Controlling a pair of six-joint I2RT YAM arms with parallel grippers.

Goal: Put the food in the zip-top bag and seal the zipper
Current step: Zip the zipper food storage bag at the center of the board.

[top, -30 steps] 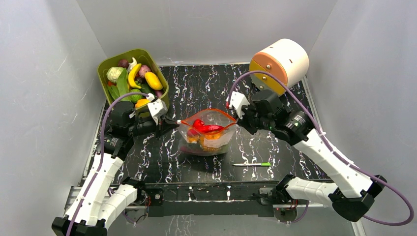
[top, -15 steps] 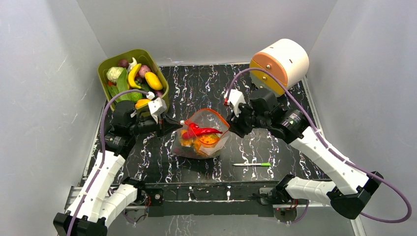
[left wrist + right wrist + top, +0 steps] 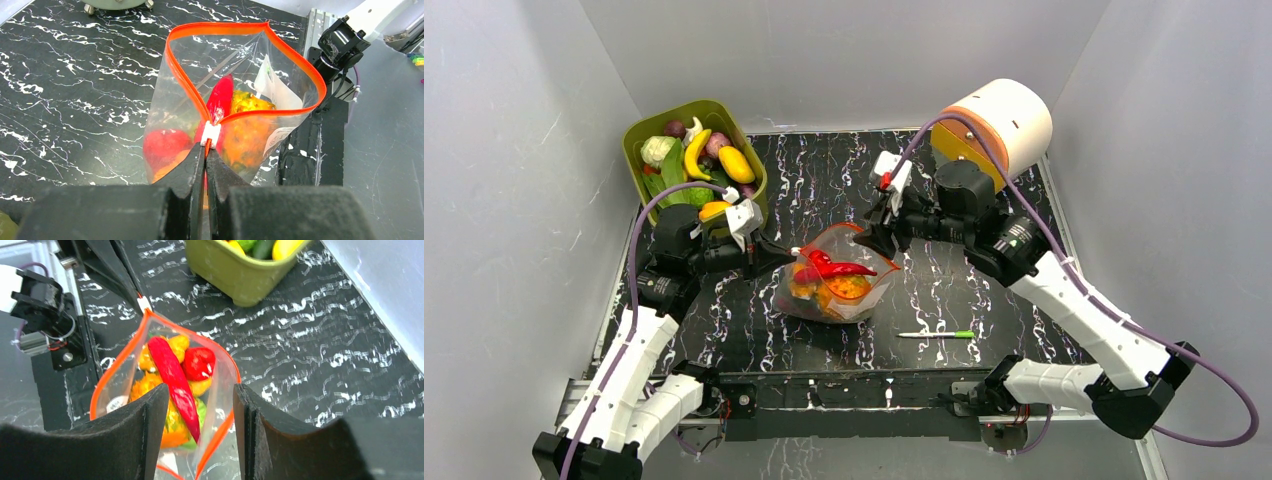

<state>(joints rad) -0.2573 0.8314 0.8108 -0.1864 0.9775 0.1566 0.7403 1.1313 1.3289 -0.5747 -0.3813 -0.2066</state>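
Fingers of the left gripper [image 3: 206,150] are pinched shut on the zipper [image 3: 250,27] at its white slider end. Just beyond them the orange strip loops wide open. The zip-top bag [image 3: 834,290] sits directly ahead of that gripper, holding the food [image 3: 247,135], among it a red chilli [image 3: 172,375] and a red tomato [image 3: 199,362]. The right gripper [image 3: 200,395] hovers over the bag's opposite end with its jaws spread apart and the open mouth below them. Whether it touches the bag cannot be told.

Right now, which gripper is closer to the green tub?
Left. The left gripper is close beside the tub, pinching the bag's slider; the right gripper is past the bag, farther off.
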